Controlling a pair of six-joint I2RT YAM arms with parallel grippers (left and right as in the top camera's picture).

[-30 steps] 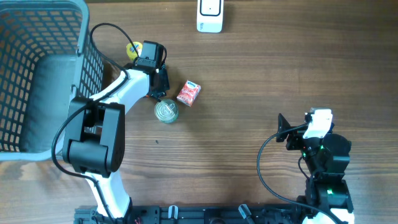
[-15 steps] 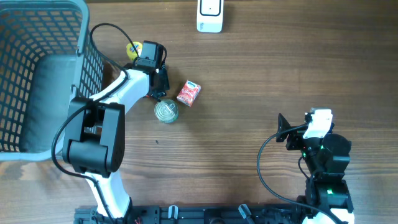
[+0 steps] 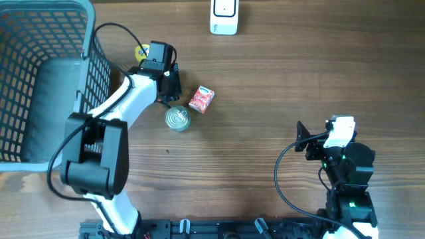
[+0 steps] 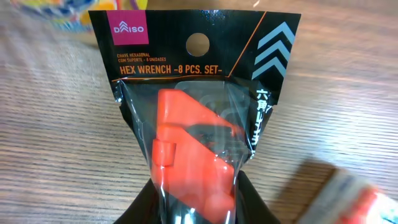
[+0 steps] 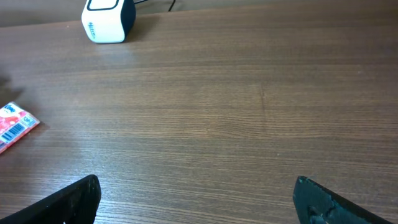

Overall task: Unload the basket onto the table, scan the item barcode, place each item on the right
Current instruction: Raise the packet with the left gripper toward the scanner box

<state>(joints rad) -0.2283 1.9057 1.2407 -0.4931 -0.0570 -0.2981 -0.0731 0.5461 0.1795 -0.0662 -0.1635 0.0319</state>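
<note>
Within left tool (image 4: pixel 199 206), one hex-wrench pack (image 4: pixel 196 118); alongside, one can (image 3: pixel 177 118), one carton (image 3: pixel 201 99).

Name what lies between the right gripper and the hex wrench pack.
Overhead, the red packet lies between right gripper and hex wrench pack; otherwise bare wooden table.

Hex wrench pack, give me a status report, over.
Left gripper shut on hex wrench pack. Right gripper open, empty. White scanner at far side, nothing between. Tin can, red packet close beside.
</note>
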